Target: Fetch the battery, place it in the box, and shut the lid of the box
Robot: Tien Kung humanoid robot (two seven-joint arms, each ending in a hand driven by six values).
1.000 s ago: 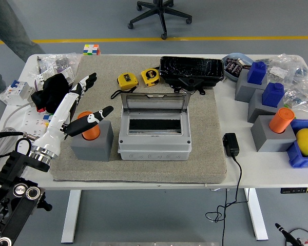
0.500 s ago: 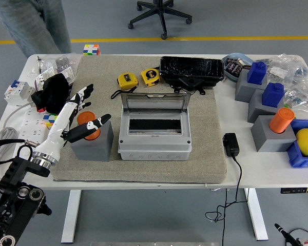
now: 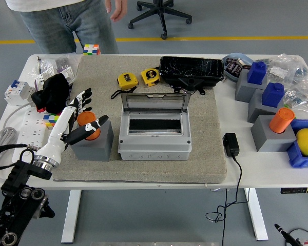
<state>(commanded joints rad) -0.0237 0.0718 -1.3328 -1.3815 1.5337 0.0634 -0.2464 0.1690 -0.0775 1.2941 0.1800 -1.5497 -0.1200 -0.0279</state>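
The left hand [image 3: 81, 115] has its fingers [image 3: 84, 97] spread around the orange battery [image 3: 87, 124], thumb in front and the rest behind it, not clenched on it. The battery stands upright in a grey block [image 3: 92, 141] just left of the grey box [image 3: 153, 134], whose lid [image 3: 154, 105] is raised. Beyond the box, a person [image 3: 66, 23] stands at the counter's [image 3: 249, 166] far side.

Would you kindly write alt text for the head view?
The robot's left hand reaches with open fingers around an orange battery standing in a grey block, beside an open grey box on a mat. A person stands at the far side.
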